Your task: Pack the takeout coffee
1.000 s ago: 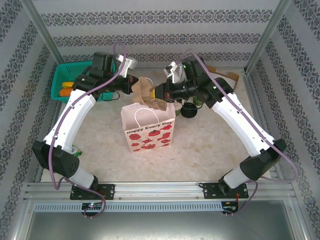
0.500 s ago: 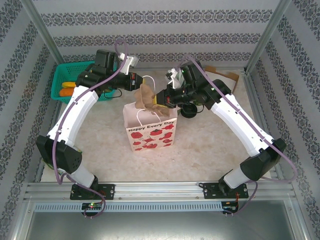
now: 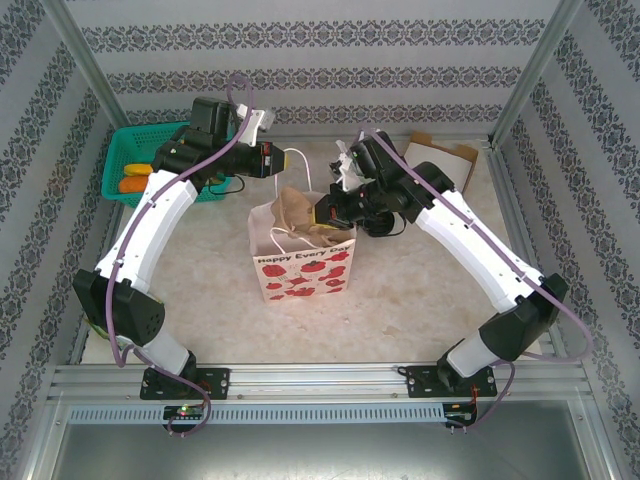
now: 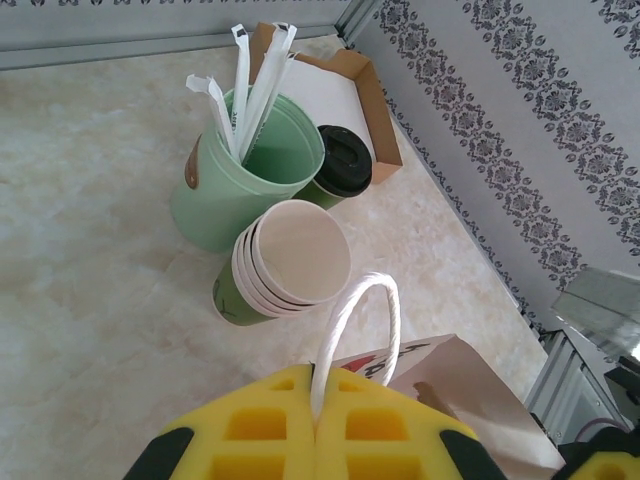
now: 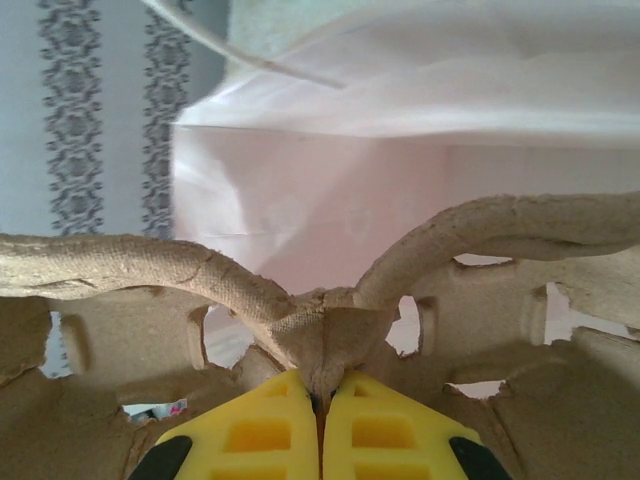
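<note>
Left gripper (image 4: 315, 400) pinched handle (image 4: 352, 318), right gripper (image 5: 318, 400) clamped carrier (image 5: 320, 335) at bag (image 3: 300, 268) mouth: needed level lowering, mouth kept open; coffee (image 4: 342, 162) unpacked.

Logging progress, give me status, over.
Left pincer shut on bag handle. Right pincer shut on carrier at bag mouth. Coffee outside, beside straw cup.

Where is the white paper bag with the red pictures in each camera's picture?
Top external: the paper bag stands mid-table between the arms.
Left wrist: its rope handle, bottom centre, pinched in the left gripper.
Right wrist: its pale inside, centre, behind the cardboard carrier in the right gripper.
Shared landmark: the patterned wallpaper, upper right for left wrist, upper left for right wrist.
</note>
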